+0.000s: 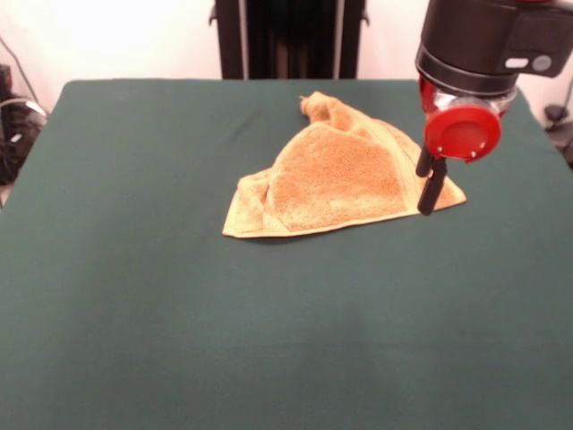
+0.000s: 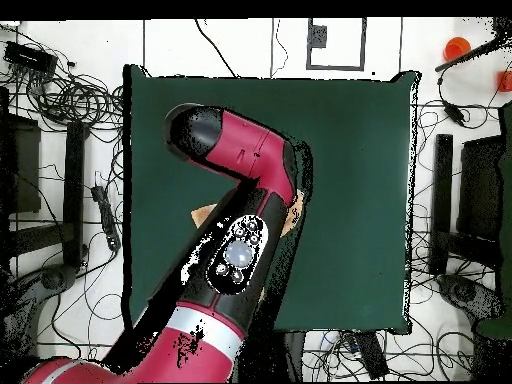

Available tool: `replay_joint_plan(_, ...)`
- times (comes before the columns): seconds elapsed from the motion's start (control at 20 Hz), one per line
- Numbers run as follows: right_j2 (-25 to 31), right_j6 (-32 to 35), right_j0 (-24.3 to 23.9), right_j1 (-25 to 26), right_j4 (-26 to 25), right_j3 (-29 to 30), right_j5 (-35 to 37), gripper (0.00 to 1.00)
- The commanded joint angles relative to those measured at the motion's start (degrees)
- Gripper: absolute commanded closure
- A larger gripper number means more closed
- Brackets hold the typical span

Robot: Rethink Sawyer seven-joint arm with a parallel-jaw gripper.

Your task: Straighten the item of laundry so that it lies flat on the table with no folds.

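Observation:
The item of laundry (image 1: 336,179) is a golden tan-orange towel folded into a rough triangle. It lies right of centre towards the far side of the dark green table (image 1: 179,313). One corner is bunched up at its far tip, and a doubled layer lies on top. My gripper (image 1: 425,194) hangs over the towel's right corner, open, with nothing visibly held. In the overhead view the arm (image 2: 240,150) covers most of the towel. Only small tan bits of the towel (image 2: 205,214) show beside it, and the gripper is hidden there.
The arm's thick black and red wrist (image 1: 474,81) looms over the table's right far part. Around the table (image 2: 350,150) in the overhead view lie tangled cables (image 2: 70,90) and dark stands (image 2: 470,200).

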Motion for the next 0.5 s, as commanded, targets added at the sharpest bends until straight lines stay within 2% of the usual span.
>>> replay_joint_plan(0.05, 6.33, 15.1, 2.21, -0.1, 3.46, 9.91, -3.3, 0.0)
replay_joint_plan(0.5, 6.46, 15.01, 3.22, 0.11, 4.1, 11.44, -4.95, 0.0)
